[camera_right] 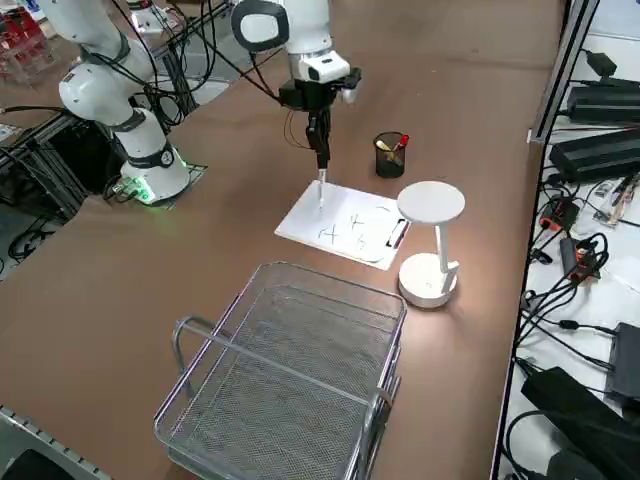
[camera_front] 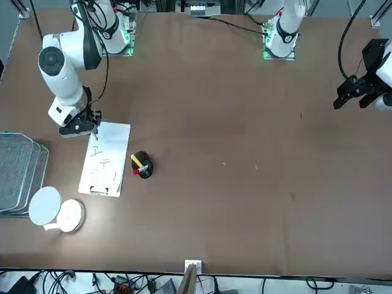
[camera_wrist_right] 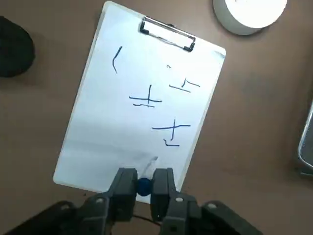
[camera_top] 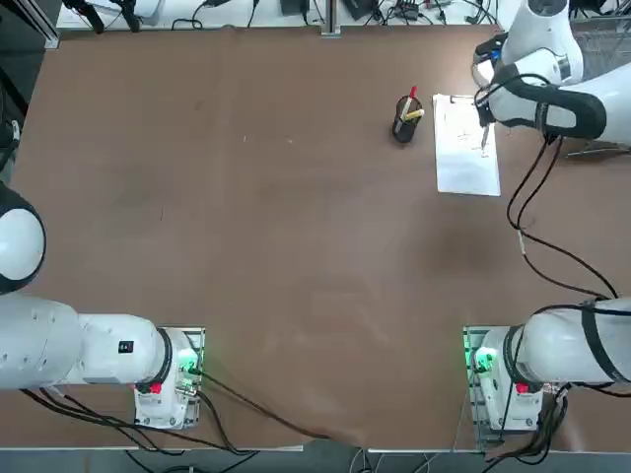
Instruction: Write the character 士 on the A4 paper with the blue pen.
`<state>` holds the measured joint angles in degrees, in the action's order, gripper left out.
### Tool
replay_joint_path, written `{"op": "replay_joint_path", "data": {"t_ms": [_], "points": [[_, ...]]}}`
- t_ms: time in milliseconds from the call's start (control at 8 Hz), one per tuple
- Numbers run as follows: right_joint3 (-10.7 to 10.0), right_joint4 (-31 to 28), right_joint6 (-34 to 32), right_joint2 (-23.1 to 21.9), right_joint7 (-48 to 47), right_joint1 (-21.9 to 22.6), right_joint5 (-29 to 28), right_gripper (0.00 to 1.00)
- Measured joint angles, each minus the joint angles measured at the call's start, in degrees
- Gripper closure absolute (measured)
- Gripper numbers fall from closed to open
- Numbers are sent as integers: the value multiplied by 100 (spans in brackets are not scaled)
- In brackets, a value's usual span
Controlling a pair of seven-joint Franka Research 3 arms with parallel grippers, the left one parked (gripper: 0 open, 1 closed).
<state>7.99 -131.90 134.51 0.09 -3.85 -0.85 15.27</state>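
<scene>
Clamping the blue pen (camera_wrist_right: 143, 186) upright between narrowed fingers (camera_wrist_right: 124, 186), right gripper (camera_right: 321, 128) hanging over the clip-free short edge of the A4 paper (camera_right: 345, 225). Pen tip pointing down at the sheet; contact impossible to tell. Paper lying near the tabletop's far right corner, bearing several blue strokes. Black pen cup (camera_top: 406, 120) standing just beside its left long edge.

A broad brown table (camera_top: 296, 246) fills the room's middle. A wire basket (camera_right: 290, 380) and a white round lamp (camera_right: 430, 215) stand near its right edge. Cables and power bricks (camera_right: 600, 150) litter the floor beyond the far edge; more cables (camera_top: 246, 10) trail past the near edge
</scene>
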Motion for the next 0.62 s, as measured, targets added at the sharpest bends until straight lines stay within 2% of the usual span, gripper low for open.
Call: {"op": "replay_joint_path", "data": {"t_ms": [625], "points": [[1,-430,99,-133,2,-111,41,81]]}}
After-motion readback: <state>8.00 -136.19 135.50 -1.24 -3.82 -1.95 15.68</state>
